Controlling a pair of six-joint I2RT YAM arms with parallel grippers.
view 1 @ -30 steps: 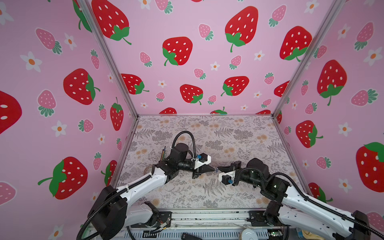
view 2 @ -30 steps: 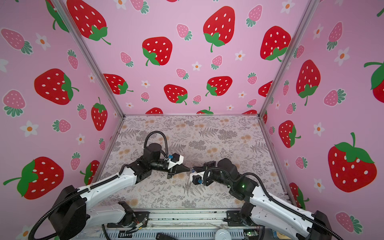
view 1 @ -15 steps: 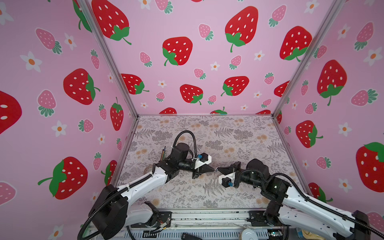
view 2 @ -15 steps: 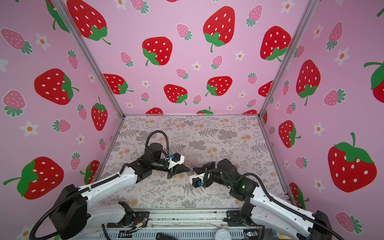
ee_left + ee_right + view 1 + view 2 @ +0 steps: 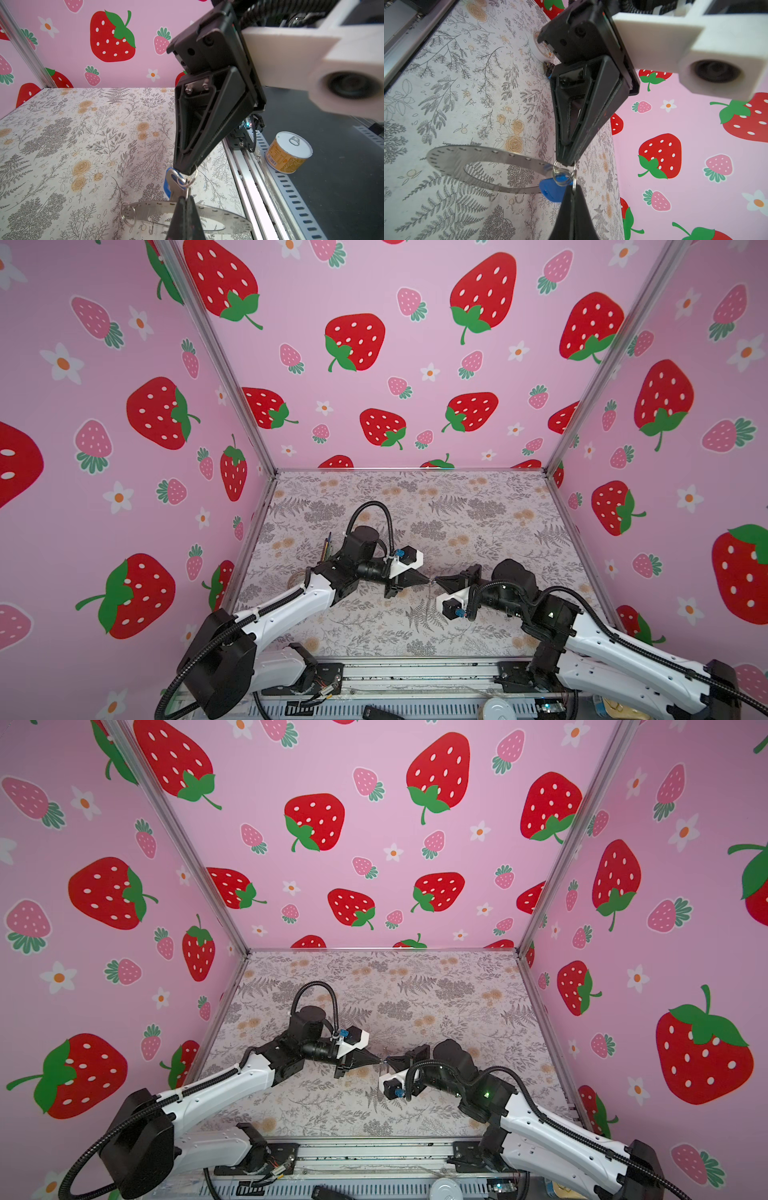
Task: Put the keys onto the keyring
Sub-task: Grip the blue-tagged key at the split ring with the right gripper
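My left gripper (image 5: 426,579) and right gripper (image 5: 439,581) meet tip to tip above the table (image 5: 457,506), both closed tight. The left pinches the rim of the keyring (image 5: 467,158). The right pinches the silver loop (image 5: 562,172) of the keys (image 5: 549,190), whose blue tag hangs beside that rim.

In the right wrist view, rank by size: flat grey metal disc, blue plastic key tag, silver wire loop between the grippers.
Flat grey metal disc
Then blue plastic key tag and silver wire loop, too alike to rank.
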